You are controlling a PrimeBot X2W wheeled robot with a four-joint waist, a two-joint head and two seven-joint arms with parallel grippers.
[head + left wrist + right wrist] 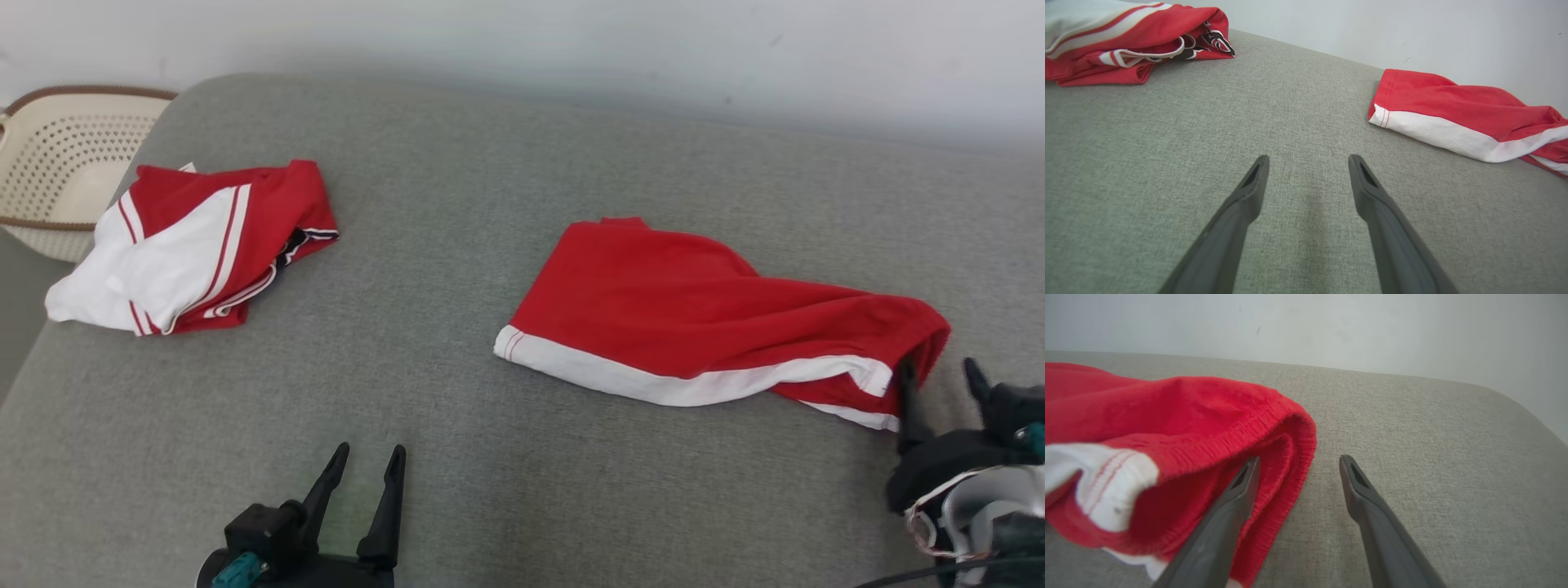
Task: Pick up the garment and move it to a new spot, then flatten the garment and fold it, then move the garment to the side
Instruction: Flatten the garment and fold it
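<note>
Finds the red garment (694,310) folded at 3 o'clock on the grey cushion (490,490). Shows the right gripper (937,367) at 4 o'clock, fingers spread, one against the garment's ribbed end, nothing pinched. Shows the left gripper (369,449) at 7 o'clock, parted, empty.

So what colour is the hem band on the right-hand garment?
White band on the red garment; head view shows it best.

The basket (57,163) runs off the left edge at the upper left of the head view. In the right wrist view, the red garment (1167,412) is cut off by the left edge. At the upper left of the left wrist view, the red-and-white garment (1126,36) runs past the top edge, and its black print is too crumpled to read.
</note>
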